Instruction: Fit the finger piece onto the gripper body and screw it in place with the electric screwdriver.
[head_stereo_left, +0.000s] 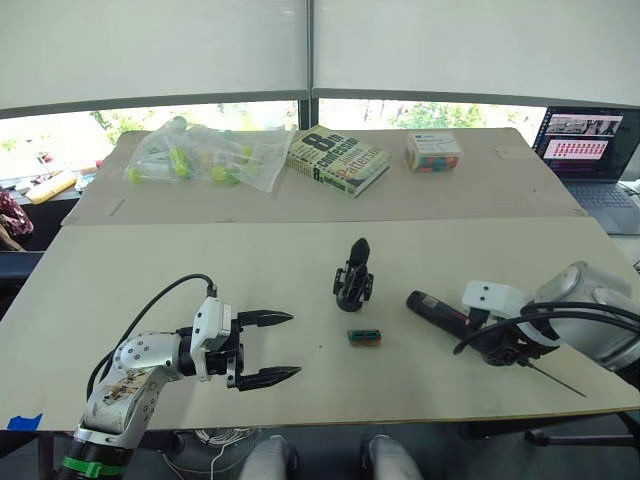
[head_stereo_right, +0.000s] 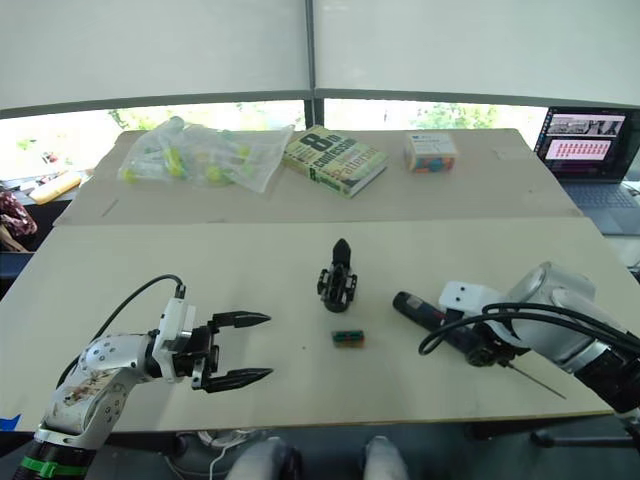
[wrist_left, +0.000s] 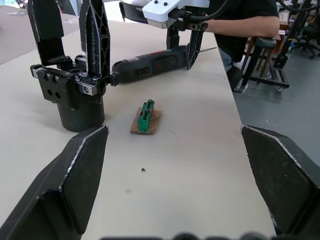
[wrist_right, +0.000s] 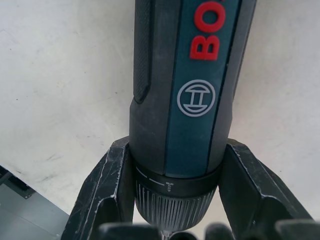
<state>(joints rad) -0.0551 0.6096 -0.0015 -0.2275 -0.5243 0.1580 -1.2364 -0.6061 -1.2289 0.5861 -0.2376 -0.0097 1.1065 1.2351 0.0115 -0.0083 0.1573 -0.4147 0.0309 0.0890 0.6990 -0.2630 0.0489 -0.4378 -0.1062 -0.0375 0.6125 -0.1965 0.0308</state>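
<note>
Black fingers of the right hand (head_stereo_left: 505, 340) pinch the screwdriver (head_stereo_left: 450, 315) near its bit end; its long axis runs left and far, toward the gripper body (head_stereo_left: 353, 278) upright mid-table. Left hand (head_stereo_left: 268, 348) is spread, empty. Finger piece seemingly already seated on the body.

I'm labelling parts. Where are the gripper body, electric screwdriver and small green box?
gripper body (head_stereo_left: 353, 283): left eye view, its middle.
electric screwdriver (head_stereo_left: 438, 309): left eye view, its barrel.
small green box (head_stereo_left: 364, 337): left eye view, its top.
</note>
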